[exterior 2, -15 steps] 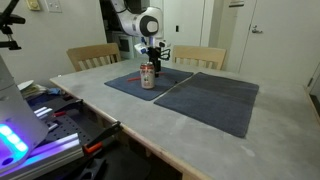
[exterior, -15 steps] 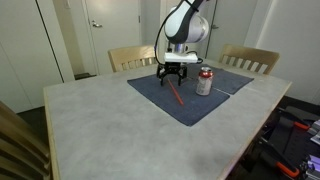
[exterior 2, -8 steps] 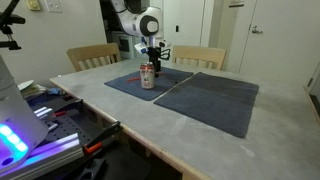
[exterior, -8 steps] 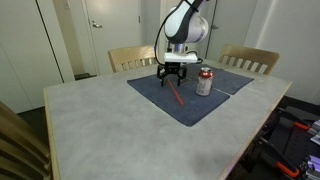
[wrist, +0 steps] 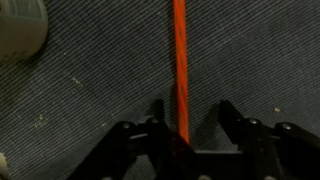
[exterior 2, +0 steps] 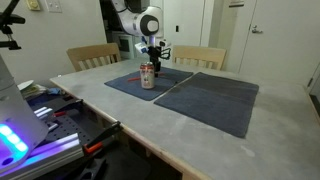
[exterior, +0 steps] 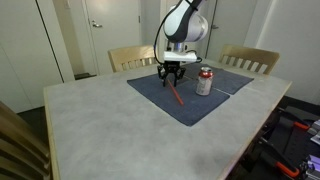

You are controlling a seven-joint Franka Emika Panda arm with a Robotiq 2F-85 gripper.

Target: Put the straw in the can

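The red straw (exterior: 176, 95) lies flat on a dark blue placemat (exterior: 190, 103). In the wrist view the straw (wrist: 180, 60) runs straight up from between my fingers. My gripper (exterior: 170, 78) is low over the straw's far end, open, with the fingers (wrist: 189, 120) on either side of it; the straw lies closer to one finger. The silver can with a red band (exterior: 204, 82) stands upright on the mat beside the gripper. It also shows in an exterior view (exterior 2: 148, 76), in front of the gripper (exterior 2: 155, 62), and its edge shows in the wrist view (wrist: 20, 35).
A second dark placemat (exterior 2: 205, 100) lies next to the first on the grey table (exterior: 100, 130). Wooden chairs (exterior: 132, 57) stand behind the table. A cluttered bench (exterior 2: 50, 115) is near the table's edge.
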